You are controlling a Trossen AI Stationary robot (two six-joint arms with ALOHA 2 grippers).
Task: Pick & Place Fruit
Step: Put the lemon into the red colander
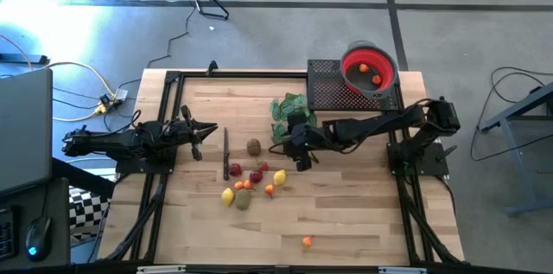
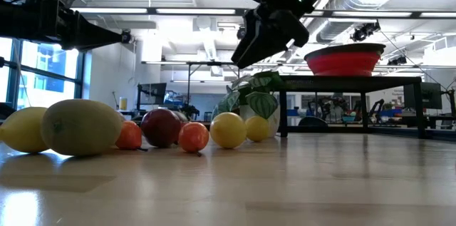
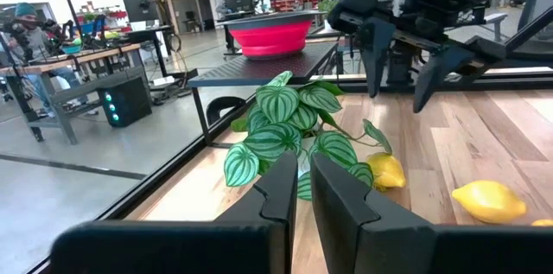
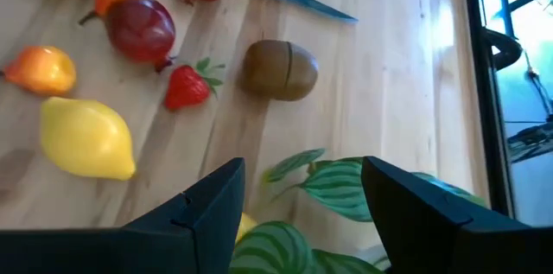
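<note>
1. So, the right gripper (image 1: 301, 160) hangs above the middle of the table (image 1: 363, 222), its two fingers spread apart and empty, nothing between them.
2. Just beside it, toward the far edge, lies the green leafy sprig (image 1: 287, 108); in the right wrist view its striped leaves sit directly under the parted fingers (image 4: 212, 209).
3. Most of the fruit (image 1: 251, 183) lies in a loose cluster on the wood, on the near side of the right gripper and toward the left edge: a yellow lemon (image 1: 279, 177), a second lemon (image 1: 228, 195), dark red pieces, small orange ones and a strawberry (image 4: 187, 88).
4. A brown-green piece (image 1: 253, 146) sits apart from the cluster, between the sprig and a dark knife (image 1: 226, 155) that lies flat on the wood.
5. One small orange fruit (image 1: 307, 240) lies alone, well apart from the rest, near the near edge.
6. At the far right corner a black mesh stand (image 1: 328, 88) carries the red bowl (image 1: 370, 65), and two small orange-red pieces rest inside it.
7. Over by the left edge, the left gripper (image 1: 206, 132) waits clear of the fruit, its fingers (image 3: 341, 200) clenched nearly together on nothing.
8. From table height, the fruit lines up in a row with the right arm's gripper raised above it, touching none of it.
</note>
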